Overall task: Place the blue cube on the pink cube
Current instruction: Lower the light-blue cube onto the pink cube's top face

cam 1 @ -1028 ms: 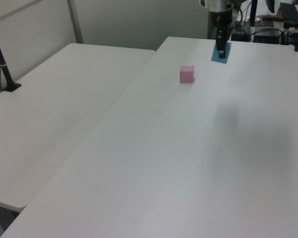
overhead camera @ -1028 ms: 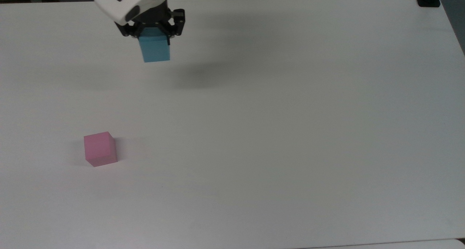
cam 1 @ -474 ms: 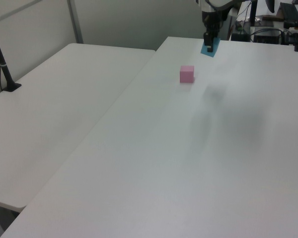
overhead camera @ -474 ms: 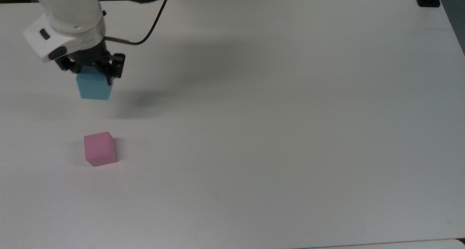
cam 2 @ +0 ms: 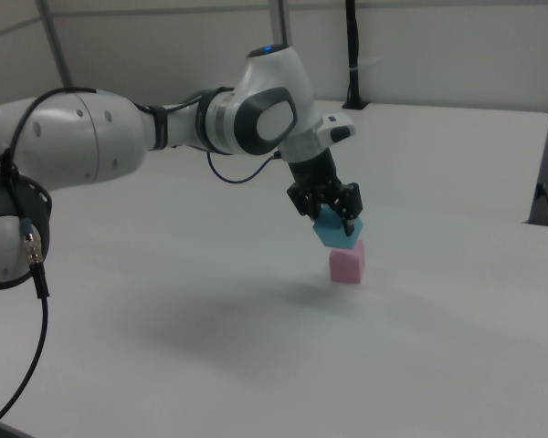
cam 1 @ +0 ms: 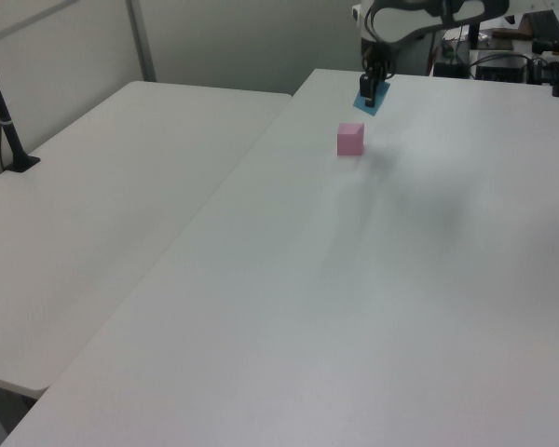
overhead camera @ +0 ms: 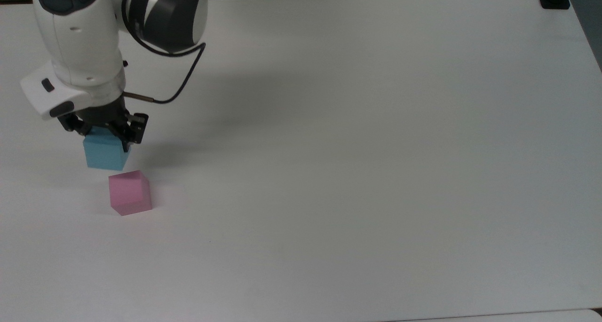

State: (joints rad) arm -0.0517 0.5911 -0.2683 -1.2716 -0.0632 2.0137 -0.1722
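**Inspector:** Since the earlier frames the arm (overhead camera: 89, 35) has swung across the table (overhead camera: 376, 171) from the far edge, carrying its load toward the top view's lower left. Record the largest items first.

**Assistant:** Table: broad, flat, matte white, with a second one butted alongside it in the left view. Arm: glossy white shells with dark joints, bent over so the wrist points down. A thin black cable loops from it.

**Inspector:** And the gripper?

**Assistant:** The gripper (overhead camera: 104, 133) has its black fingers clamped on the upper part of the blue cube (overhead camera: 105, 155), which hangs clear of the table. In the right view the blue cube (cam 2: 338, 232) is tilted, one corner low, just above the pink cube (cam 2: 347, 263).

**Inspector:** Reason for that position?

**Assistant:** My judgement: it is held raised so it can pass over the pink cube's top face before being lowered. Whether they are touching, I cannot tell.

**Inspector:** The pink cube?

**Assistant:** The pink cube (overhead camera: 130, 192) rests flat on the table, sharp-edged, plain and matte, similar in size to the blue one.
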